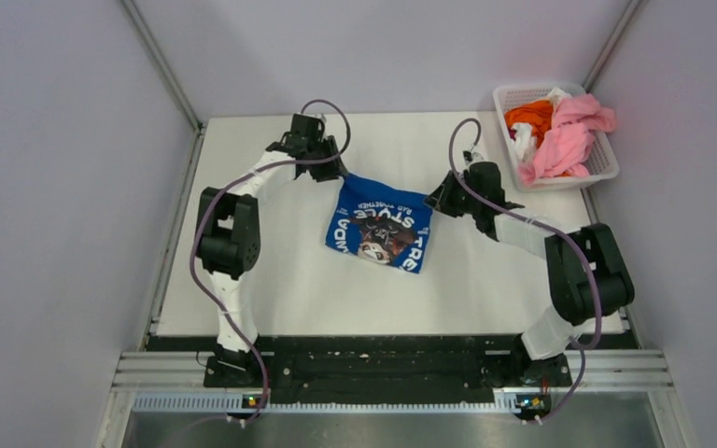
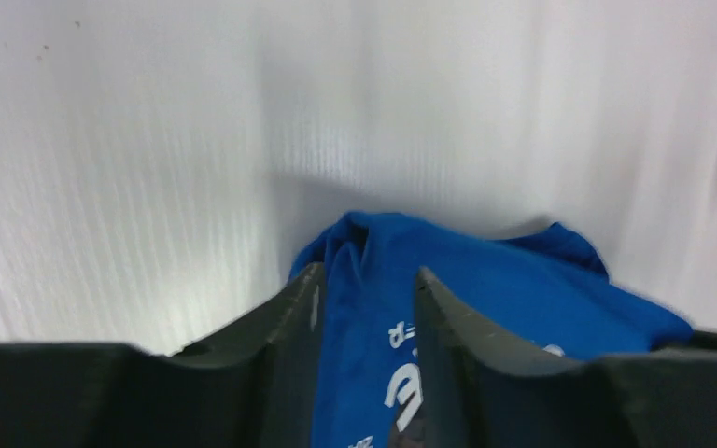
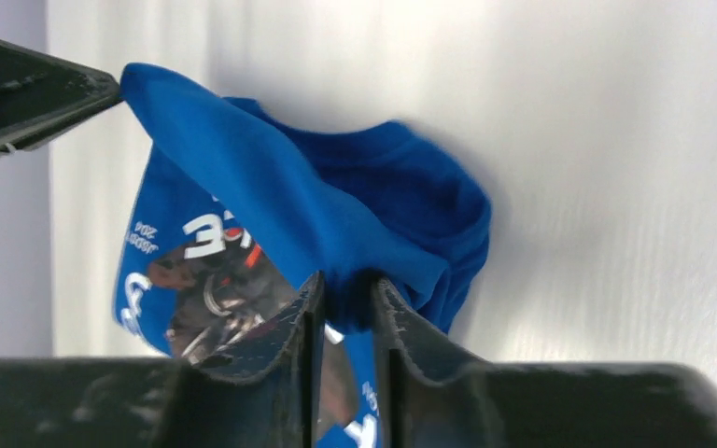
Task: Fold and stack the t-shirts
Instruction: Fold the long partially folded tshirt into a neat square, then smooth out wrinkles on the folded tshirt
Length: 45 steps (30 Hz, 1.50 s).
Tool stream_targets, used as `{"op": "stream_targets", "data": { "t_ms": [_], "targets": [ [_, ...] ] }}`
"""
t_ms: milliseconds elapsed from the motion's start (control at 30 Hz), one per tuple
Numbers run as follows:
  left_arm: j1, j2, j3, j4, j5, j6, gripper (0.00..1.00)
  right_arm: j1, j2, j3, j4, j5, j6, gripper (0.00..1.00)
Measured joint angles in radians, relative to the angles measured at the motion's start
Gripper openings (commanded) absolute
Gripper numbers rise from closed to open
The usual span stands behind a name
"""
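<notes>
The royal blue t-shirt (image 1: pixel 381 222) with white lettering and a dark printed picture lies on the middle of the table, its far edge raised at both grippers. My left gripper (image 1: pixel 338 174) is opening at its far left corner; in the left wrist view blue cloth (image 2: pixel 485 289) fills the gap between the fingers (image 2: pixel 280 327). My right gripper (image 1: pixel 437 199) is shut on its far right corner; in the right wrist view the cloth (image 3: pixel 271 196) bunches between the fingers (image 3: pixel 401 327). Pink (image 1: pixel 565 138), orange (image 1: pixel 528 116) and white (image 1: pixel 523 140) shirts lie in the basket.
The white plastic lattice basket (image 1: pixel 607 159) stands at the far right corner of the white table (image 1: pixel 271 280). Grey walls enclose the table on the left, back and right. The left gripper's tip (image 3: pixel 28 98) shows at the top left of the right wrist view.
</notes>
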Motion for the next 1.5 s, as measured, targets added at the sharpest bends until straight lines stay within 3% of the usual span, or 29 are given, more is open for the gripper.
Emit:
{"op": "stream_targets", "data": {
  "t_ms": [33,67,133,233,433,600,833,1167,1500],
  "targets": [
    [0.002,0.018,0.016,-0.003,0.001,0.01,0.85,-0.005,0.028,0.014,0.005,-0.001,0.005,0.52],
    [0.004,0.035,0.034,-0.01,0.0,0.015,0.97,-0.012,0.058,0.032,0.006,-0.003,0.008,0.66],
    [0.01,0.061,0.068,-0.03,-0.002,0.029,0.99,-0.026,0.11,0.072,0.005,-0.007,0.014,0.86],
    [0.014,0.068,0.093,-0.055,0.0,0.031,0.99,-0.034,0.13,0.104,0.003,-0.005,0.013,0.99],
    [0.009,0.011,0.059,-0.061,0.073,0.039,0.99,-0.027,0.069,0.095,0.011,-0.019,0.009,0.99],
    [-0.032,-0.164,-0.132,-0.039,0.197,0.046,0.99,0.008,-0.03,0.021,0.113,-0.112,0.028,0.99],
    [-0.082,-0.218,-0.291,0.042,0.357,0.011,0.99,0.048,0.077,0.033,0.277,-0.229,0.1,0.99],
    [-0.074,-0.176,-0.47,0.053,0.344,0.006,0.99,0.031,0.351,0.114,0.316,-0.161,0.127,0.99],
    [-0.127,-0.31,-0.588,0.081,0.266,0.005,0.99,0.032,0.322,0.141,0.253,-0.19,0.084,0.99]
  ]
}}
